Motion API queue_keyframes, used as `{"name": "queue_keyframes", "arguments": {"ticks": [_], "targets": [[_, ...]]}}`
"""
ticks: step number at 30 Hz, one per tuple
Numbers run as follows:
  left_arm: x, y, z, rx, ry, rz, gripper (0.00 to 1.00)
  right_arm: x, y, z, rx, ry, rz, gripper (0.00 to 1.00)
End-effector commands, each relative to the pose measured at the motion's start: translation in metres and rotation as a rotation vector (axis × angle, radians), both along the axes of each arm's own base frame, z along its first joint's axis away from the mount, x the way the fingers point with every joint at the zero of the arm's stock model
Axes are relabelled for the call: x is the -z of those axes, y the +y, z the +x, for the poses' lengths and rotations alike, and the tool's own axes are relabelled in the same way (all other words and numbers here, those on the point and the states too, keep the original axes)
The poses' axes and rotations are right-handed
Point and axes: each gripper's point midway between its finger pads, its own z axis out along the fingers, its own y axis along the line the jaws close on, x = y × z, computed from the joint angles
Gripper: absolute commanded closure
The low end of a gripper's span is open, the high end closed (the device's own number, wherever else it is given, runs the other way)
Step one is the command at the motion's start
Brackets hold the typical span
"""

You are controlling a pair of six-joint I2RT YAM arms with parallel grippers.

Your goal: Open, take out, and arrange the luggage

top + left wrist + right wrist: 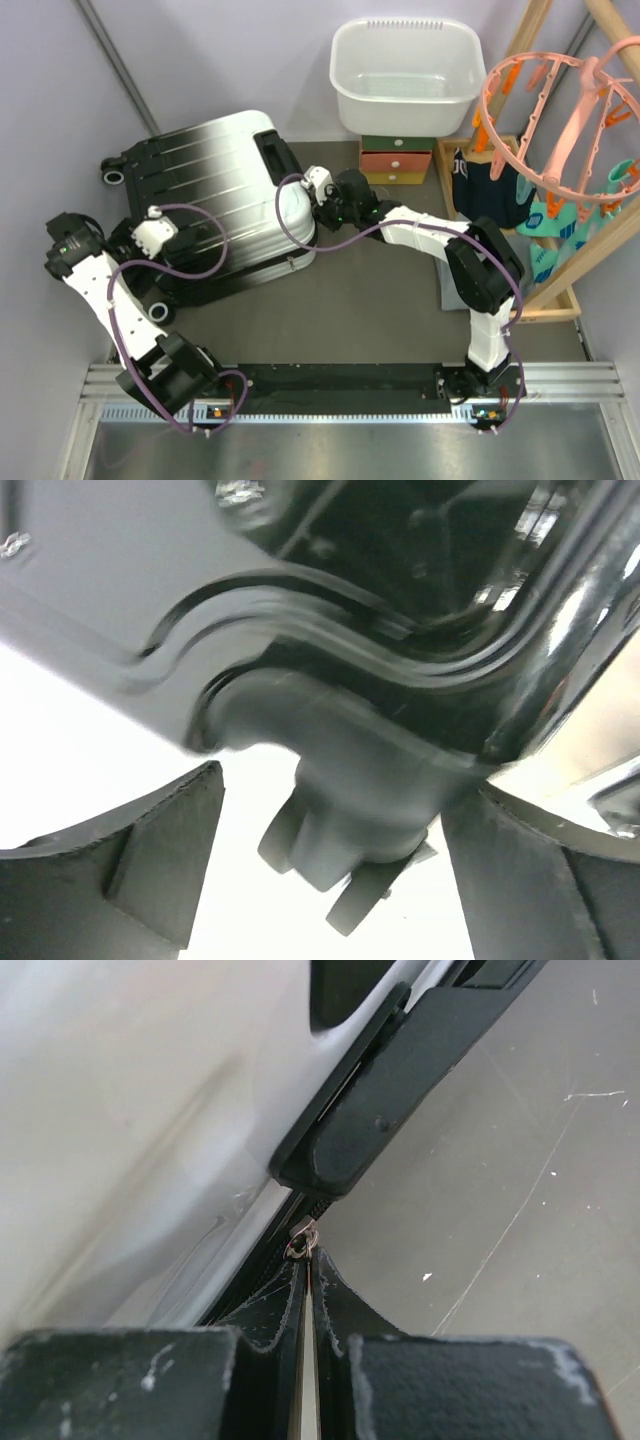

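Luggage [215, 190] lay flat on its broad side on the far left part of the bench [380, 290], shell closed. Its black end with the wheels pointed left, its white end right, and its black handle [272, 155] sat at that end, near the far corner. Behind it and to the right a white plastic basin [400, 100] stood on a small green-and-orange drawer box [397, 160]. Further right a pink clip hanger [588, 105] hung over a wooden rack with dark cloth on it.

My left arm curled in at the black end of the case. Its jaws [340, 785] stood wide apart on either side of a corner caster [310, 845], with clear gaps between both fingers and the wheel housing, so they gripped nothing.

My right arm reached across to the white end. There the right jaws [308, 1265] were pressed fully together, tips low against the seam where the two shell halves met. A small metal zipper pull [303, 1238] sat right at those tips. Whether its tab was actually pinched between them, I could not tell.
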Motion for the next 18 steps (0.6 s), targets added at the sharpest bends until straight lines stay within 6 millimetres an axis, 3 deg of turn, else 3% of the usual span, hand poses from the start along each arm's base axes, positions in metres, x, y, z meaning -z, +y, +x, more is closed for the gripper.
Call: {"name": "queue_keyframes", "arguments": {"ticks": [1,4,6,7,9,11,13,14,18], "targets": [[-0.054,-0.017,0.019,-0.104,-0.129,-0.166,0.07,-0.030,0.031,-0.017,-0.055,-0.029,0.109,1.00],[-0.076,-0.024,0.025,-0.090,-0.188,-0.195,0.06,-0.028,0.031,-0.018,-0.036,-0.004,0.117,1.00],[-0.085,-0.024,0.038,-0.180,-0.241,-0.285,0.06,-0.027,0.031,-0.020,-0.036,0.012,0.120,1.00],[-0.091,-0.017,0.048,-0.235,-0.289,-0.309,0.11,-0.025,0.031,-0.022,-0.033,0.028,0.123,1.00],[-0.108,0.009,0.078,-0.442,-0.430,-0.410,0.26,-0.022,0.032,-0.024,-0.030,0.047,0.126,1.00],[-0.116,0.037,0.093,-0.601,-0.526,-0.429,0.57,-0.020,0.032,-0.025,-0.021,0.065,0.130,1.00],[-0.111,0.060,0.098,-0.725,-0.561,-0.367,0.70,-0.019,0.032,-0.025,-0.010,0.080,0.134,1.00],[-0.098,0.061,0.105,-0.744,-0.542,-0.355,0.74,-0.019,0.032,-0.025,-0.007,0.085,0.137,1.00],[-0.072,0.095,0.112,-0.860,-0.557,-0.238,0.75,-0.022,0.034,-0.026,0.003,0.090,0.144,1.00]]}}
